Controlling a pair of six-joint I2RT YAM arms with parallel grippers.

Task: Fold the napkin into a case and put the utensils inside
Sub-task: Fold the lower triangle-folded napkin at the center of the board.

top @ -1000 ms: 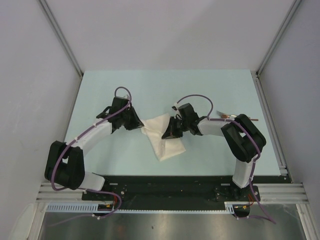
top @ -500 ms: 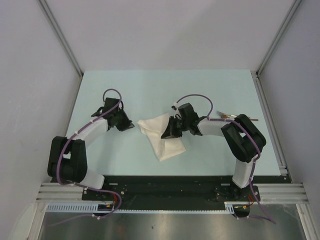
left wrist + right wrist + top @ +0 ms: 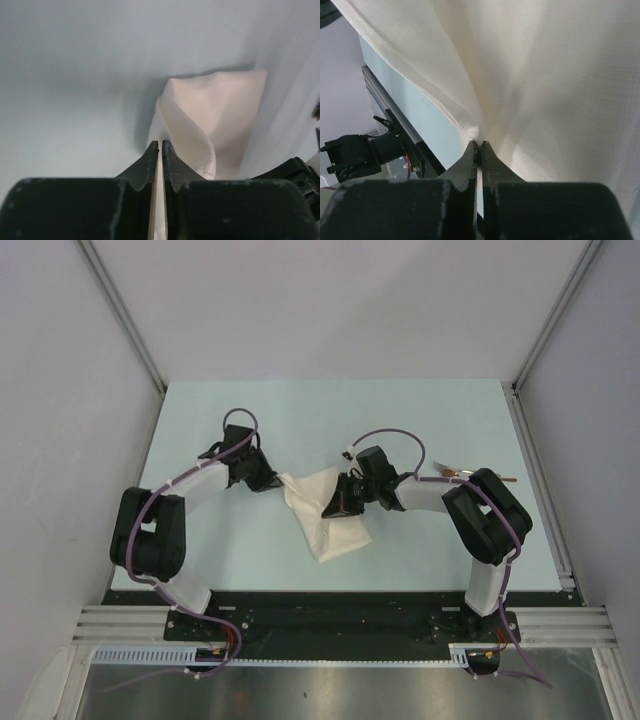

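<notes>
The cream napkin lies crumpled and partly lifted at the table's middle, between my two grippers. My left gripper is at its left corner; in the left wrist view the jaws are shut with a thin strip of napkin between them. My right gripper is shut on a fold at the napkin's upper middle; in the right wrist view the napkin rises from the tips. The spoon lies at the right, mostly hidden behind my right arm. No folded case shows.
The pale blue table has side walls left and right and a metal rail along its right edge. The black base bar runs along the near edge.
My left gripper swung out to the left, away from the napkin, then came back to its left corner. The napkin's left corner stayed about where it was. The right arm has not moved.
</notes>
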